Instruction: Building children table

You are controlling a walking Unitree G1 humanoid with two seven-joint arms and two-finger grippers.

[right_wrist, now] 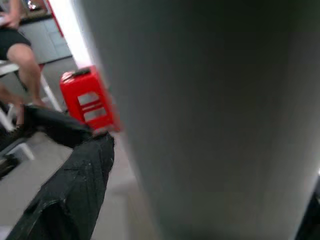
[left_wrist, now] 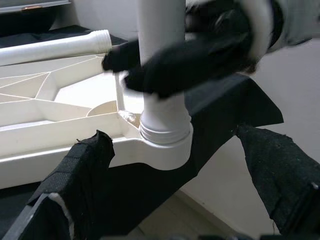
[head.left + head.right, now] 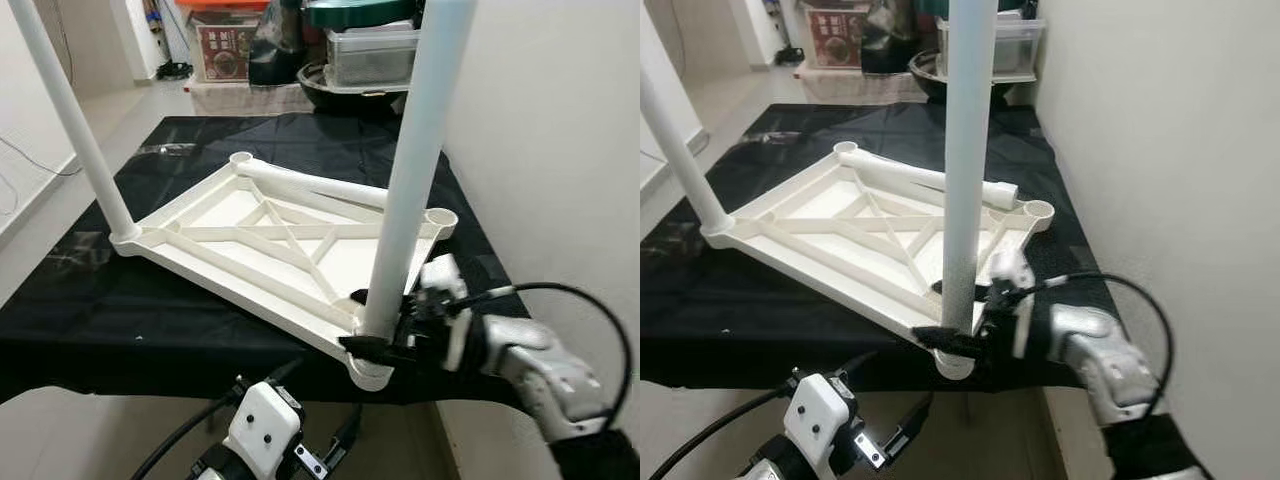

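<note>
A white plastic table top (image 3: pixel 250 215) lies upside down on a black-covered table (image 3: pixel 100 300). One white leg (image 3: pixel 420 150) stands upright in the near right corner socket (image 2: pixel 167 147). My right gripper (image 3: pixel 383 340) is open around that leg just above the socket. A second leg (image 3: pixel 70 120) stands in the left corner. A third leg (image 3: pixel 310 185) lies loose across the top. My left gripper (image 2: pixel 172 135) hangs open below the table's front edge, its fingers (image 2: pixel 85 170) spread either side of the socket without touching it.
A white wall (image 3: pixel 560 150) runs close along the right side. Boxes and a clear lidded container (image 3: pixel 370 55) crowd the back. Two corner sockets (image 3: pixel 440 216) stand unfilled. Bare floor (image 3: pixel 40 200) lies to the left. A seated person (image 1: pixel 15 45) and a red stool (image 1: pixel 87 97) are beyond.
</note>
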